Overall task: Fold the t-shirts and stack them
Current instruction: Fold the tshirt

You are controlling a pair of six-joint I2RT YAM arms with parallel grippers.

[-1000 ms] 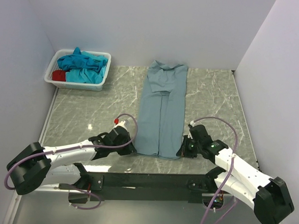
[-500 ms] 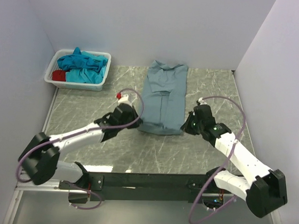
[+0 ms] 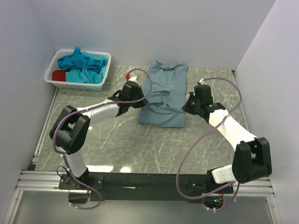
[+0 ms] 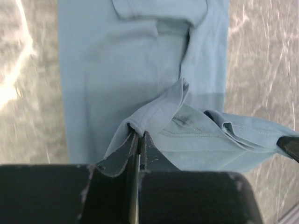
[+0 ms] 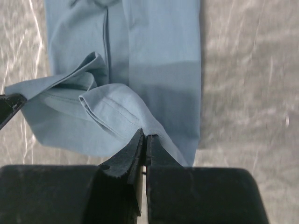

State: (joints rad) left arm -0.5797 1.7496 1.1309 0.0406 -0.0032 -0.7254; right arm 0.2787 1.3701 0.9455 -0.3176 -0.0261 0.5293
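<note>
Looking down from the top camera, I see the grey-blue t-shirt lying lengthwise at the far middle of the table, its near hem lifted and doubled back between my left claw and right claw. The turquoise and red t-shirts sit heaped in the white basket. From my left wrist, the left claw is pinched tight on a hem corner of the grey-blue t-shirt. From my right wrist, the right claw is clamped on the other corner of the grey-blue t-shirt. The cloth looks light and limp and sags between the claws, so I judge the stitched corners the best hold, pulled taut. Compared with half a second ago, both claws have carried the hem farther toward the collar.
</note>
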